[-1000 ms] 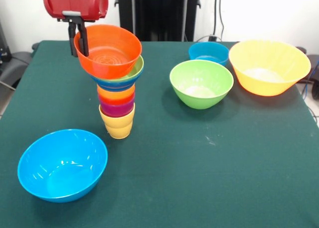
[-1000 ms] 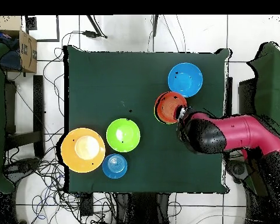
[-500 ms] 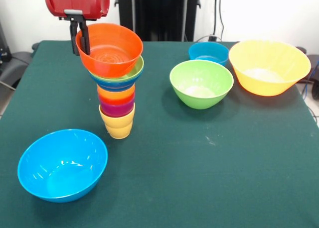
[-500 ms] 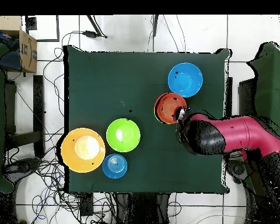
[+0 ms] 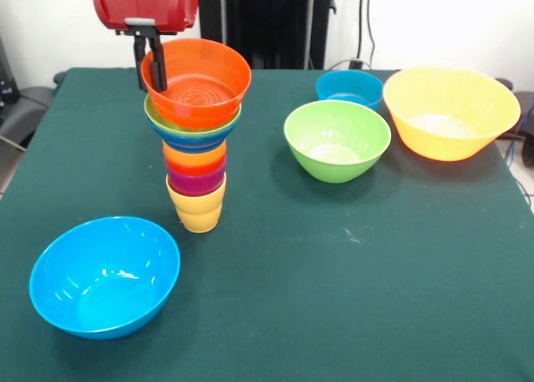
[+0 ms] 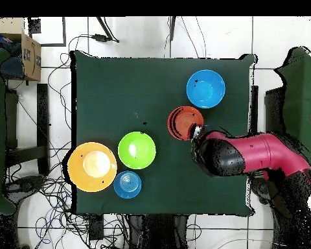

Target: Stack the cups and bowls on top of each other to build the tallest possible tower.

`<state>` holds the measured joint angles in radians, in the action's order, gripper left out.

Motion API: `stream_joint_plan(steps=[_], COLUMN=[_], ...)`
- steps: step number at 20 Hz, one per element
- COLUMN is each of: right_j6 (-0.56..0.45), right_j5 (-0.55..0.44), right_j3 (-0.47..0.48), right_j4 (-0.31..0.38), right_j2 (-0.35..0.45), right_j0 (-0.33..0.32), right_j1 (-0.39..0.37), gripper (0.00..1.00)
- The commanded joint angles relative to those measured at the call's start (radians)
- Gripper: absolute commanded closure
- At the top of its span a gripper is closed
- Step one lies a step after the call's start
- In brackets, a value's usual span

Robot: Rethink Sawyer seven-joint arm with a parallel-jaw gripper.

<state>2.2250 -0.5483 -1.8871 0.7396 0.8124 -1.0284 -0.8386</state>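
The tower (image 5: 197, 161) stands left of centre in the front view: a yellow cup at the base, then purple, red-orange and orange-yellow cups, then dark blue and green bowls. An orange-red bowl (image 5: 197, 82) sits on top, nearly level. My gripper (image 5: 153, 58) is shut on this bowl's left rim, one finger inside and one outside. In the overhead view the orange-red bowl (image 6: 183, 122) shows beside the arm's head (image 6: 216, 155). The gripper's tips are hidden there.
A light blue bowl (image 5: 104, 275) lies at the front left. A green bowl (image 5: 336, 140), a small blue bowl (image 5: 349, 88) and a large orange-yellow bowl (image 5: 450, 113) stand at the right. Overhead they show as light blue bowl (image 6: 205, 89), green (image 6: 137, 150), orange-yellow (image 6: 92, 166).
The gripper has carried the orange-red bowl to the right in the front view and levelled it over the tower. The bowl was tilted and off to the left before.
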Motion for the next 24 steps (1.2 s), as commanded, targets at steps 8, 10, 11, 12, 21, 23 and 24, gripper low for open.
stream_joint_plan(steps=[8, 10, 11, 12, 21, 23, 24], right_j6=[-0.093, -0.097, -0.102, -0.105, -0.124, -0.117, -0.115], right_j5=[0.042, 0.040, 0.039, 0.038, 0.026, 0.033, 0.034], right_j3=[-0.047, -0.045, -0.043, -0.042, -0.033, -0.037, -0.037], right_j4=[0.068, 0.070, 0.069, 0.069, 0.064, 0.068, 0.069], right_j2=[-0.042, -0.042, -0.039, -0.037, -0.027, -0.030, -0.031], right_j0=[0.030, 0.028, 0.025, 0.023, 0.014, 0.016, 0.016], right_j1=[0.034, 0.037, 0.036, 0.036, 0.033, 0.034, 0.034], gripper=[1.00, 1.00, 1.00, 1.00, 1.00, 1.00, 1.00])
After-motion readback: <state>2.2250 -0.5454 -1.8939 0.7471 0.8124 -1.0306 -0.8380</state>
